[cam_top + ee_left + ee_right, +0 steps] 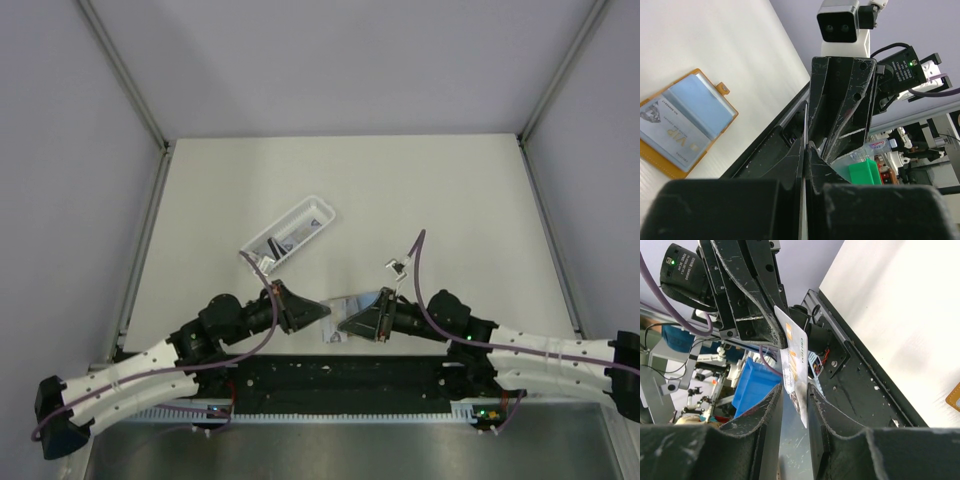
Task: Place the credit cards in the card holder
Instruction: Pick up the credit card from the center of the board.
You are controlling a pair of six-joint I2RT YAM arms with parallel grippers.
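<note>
Back left of centre, a long white tray (318, 203) lies slanted on the tabletop (450, 200) with a few dark-marked items inside. The card holder (671, 169) lies open and flat near the front edge, a pale card reading VIP (677, 142) in its clear pocket. Just above that edge the left end effector (805, 170) is pressed together on one end of a credit card (795, 350), held off the tabletop. The right end effector (796, 390) faces it, its fingers slightly spread on either side of the card's other end.
</note>
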